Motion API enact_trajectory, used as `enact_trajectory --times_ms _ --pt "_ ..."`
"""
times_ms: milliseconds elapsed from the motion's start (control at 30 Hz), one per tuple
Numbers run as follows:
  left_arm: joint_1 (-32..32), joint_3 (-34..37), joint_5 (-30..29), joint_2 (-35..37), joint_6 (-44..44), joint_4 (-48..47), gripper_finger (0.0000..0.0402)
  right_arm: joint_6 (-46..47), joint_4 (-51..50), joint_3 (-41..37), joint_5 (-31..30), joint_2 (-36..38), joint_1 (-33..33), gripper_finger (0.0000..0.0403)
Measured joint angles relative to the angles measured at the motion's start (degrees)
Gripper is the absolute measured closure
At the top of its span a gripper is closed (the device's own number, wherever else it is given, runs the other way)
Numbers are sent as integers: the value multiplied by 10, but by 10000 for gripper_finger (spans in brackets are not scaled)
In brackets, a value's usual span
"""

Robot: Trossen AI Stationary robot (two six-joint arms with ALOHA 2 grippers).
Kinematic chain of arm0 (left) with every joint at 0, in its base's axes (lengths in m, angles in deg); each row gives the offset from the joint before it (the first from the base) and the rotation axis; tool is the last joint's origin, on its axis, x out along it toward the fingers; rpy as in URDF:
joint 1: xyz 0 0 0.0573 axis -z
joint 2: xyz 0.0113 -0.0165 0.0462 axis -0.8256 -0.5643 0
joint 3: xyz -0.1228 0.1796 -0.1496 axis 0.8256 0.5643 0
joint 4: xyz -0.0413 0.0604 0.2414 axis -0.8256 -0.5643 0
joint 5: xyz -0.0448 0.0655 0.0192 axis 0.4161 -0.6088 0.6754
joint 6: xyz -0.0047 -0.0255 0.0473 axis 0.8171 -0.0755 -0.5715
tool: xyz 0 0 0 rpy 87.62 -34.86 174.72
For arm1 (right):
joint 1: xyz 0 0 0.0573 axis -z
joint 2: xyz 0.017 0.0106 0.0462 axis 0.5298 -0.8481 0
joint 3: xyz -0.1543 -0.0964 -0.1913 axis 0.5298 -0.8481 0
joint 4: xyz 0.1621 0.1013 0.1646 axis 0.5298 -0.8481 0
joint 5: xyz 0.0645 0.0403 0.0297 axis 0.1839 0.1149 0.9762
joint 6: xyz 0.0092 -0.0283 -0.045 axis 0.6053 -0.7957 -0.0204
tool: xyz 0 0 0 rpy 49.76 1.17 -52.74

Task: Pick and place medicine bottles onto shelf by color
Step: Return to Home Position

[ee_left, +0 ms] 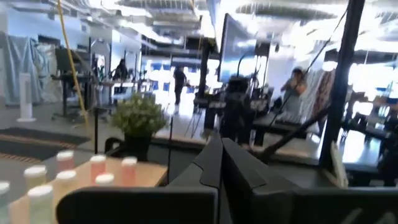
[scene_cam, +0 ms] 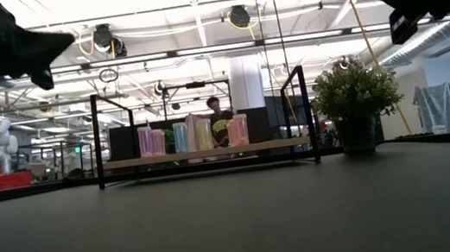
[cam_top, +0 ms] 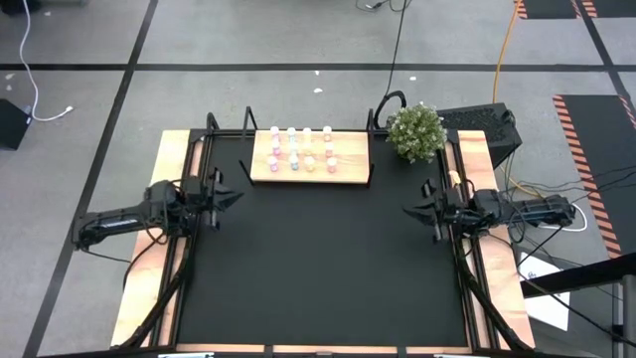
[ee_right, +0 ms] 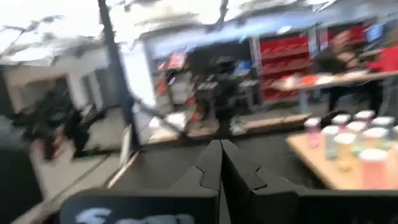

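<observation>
Medicine bottles [cam_top: 301, 149] upright in rows on the shelf [cam_top: 310, 175], upper centre of the high view, at the far edge of the counter [cam_top: 318, 268]. Potted plant [cam_top: 415, 131] just right of the shelf. Left pincer [cam_top: 237, 197] mid-left, right pincer [cam_top: 407, 210] mid-right, both clenched and empty, hanging above the counter, well apart from the shelf.

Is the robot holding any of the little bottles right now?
No, nothing is held. The left gripper and right gripper are shut and bare at the table's sides; the medicine bottles stand on the shelf.
</observation>
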Motion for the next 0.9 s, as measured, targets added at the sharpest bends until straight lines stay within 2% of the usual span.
enact_trajectory --times_ms 100,200,267,333,433,633,900 --pt "0 0 -1 0 -7 -47 390 -5 -6 0 45 -6 5 403" --pt "0 0 -1 0 -6 -94 396 -20 -3 0 41 -7 8 403" --pt "0 0 -2 0 -6 -105 399 -39 -10 0 13 -9 7 403" --pt "0 0 -1 0 -2 -102 397 -48 -24 -1 -40 -8 7 403" --pt "0 0 14 0 -1 -104 386 -14 -65 -1 -101 -9 7 403" --pt "0 0 10 0 -5 -120 377 87 -81 -1 -105 -19 7 403" --pt "0 0 9 0 -32 -120 396 91 -68 -1 -105 -20 7 403"
